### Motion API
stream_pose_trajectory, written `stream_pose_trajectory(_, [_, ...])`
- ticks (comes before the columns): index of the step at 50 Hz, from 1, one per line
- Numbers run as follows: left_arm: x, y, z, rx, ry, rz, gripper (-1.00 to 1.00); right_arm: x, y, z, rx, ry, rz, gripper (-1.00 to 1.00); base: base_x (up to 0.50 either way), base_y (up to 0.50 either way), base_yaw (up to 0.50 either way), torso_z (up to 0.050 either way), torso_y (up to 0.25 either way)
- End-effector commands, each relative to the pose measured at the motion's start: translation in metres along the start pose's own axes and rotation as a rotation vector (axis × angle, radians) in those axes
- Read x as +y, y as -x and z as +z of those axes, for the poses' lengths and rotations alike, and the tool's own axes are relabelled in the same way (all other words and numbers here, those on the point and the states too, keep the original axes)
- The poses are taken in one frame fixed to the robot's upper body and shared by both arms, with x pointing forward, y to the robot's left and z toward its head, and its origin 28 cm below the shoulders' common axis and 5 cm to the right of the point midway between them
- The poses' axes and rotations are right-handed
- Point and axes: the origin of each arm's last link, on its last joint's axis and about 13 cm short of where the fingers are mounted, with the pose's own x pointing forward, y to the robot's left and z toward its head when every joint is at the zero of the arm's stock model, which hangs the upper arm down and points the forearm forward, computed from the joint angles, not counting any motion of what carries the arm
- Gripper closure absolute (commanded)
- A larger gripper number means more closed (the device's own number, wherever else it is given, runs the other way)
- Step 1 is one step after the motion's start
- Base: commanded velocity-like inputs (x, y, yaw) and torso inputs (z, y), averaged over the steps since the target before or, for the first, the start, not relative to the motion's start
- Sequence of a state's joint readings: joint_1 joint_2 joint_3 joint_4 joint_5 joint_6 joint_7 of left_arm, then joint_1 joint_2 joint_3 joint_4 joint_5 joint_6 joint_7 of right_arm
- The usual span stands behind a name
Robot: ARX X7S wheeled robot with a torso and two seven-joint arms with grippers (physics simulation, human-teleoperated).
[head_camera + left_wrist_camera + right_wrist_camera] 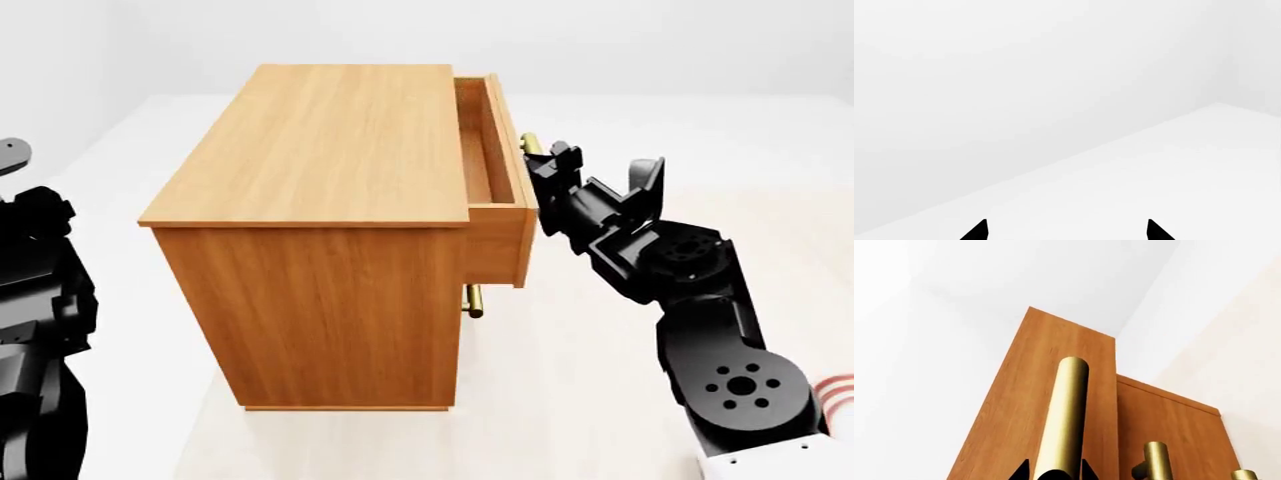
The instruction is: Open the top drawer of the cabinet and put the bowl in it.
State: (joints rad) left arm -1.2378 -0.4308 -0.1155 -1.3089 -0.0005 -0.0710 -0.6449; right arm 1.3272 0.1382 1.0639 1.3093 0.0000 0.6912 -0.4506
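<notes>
Right arm [694,330], black, nearest the head camera at 4 o'clock, reaching up toward 2 o'clock. Right gripper [534,160]: set on the brass bar handle [1064,420] of the top drawer [501,170]; in the right wrist view the two black fingertips stand close on either side of the bar, so it reads as closed around the handle, though contact itself is cut off at the frame edge. Top drawer: partly pulled out from the cabinet [320,200], a narrow strip of its shallow wooden inside showing at 1 o'clock. Lower drawers: flush, one brass handle [471,300] showing below the open front. Left arm [34,300]: black, at 9 o'clock, well apart from the cabinet. Left gripper [1066,231]: two fingertips spread wide, nothing between them, facing bare white floor and wall. Bowl: only partly visible, at the lower right edge of the head view, by the right arm. Step in hand, by judgement: opening the top drawer, only part done. Next move, by judgement: further straight pull along the drawer's travel, away from the cabinet front, until the opening is wide enough for a bowl; then release the handle and reach for the bowl.
</notes>
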Motion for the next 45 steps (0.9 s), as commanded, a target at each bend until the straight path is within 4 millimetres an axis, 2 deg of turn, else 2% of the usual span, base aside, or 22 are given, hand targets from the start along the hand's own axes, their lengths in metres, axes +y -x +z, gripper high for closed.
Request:
stream_pose_trajectory(1, [0.0, 0.0, 0.001, 0.002, 0.002, 0.0, -1.0, 0.005, 0.007, 0.025, -0.111, -0.017, 0.019, 1.0, 0.01, 0.0, 0.0, 0.0, 0.0])
stream_pose_trajectory(28, [-0.002, 0.001, 0.001, 0.001, 0.001, -0.003, -1.0, -0.004, 0.023, 0.046, -0.186, -0.016, 0.001, 1.0, 0.0, 0.0, 0.0, 0.0, 0.0])
stream_pose_trajectory(45, [-0.001, 0.001, 0.0, 0.001, -0.001, -0.003, -1.0, -0.006, 0.029, 0.053, -0.21, -0.023, 0.006, 1.0, 0.0, 0.0, 0.0, 0.0, 0.0])
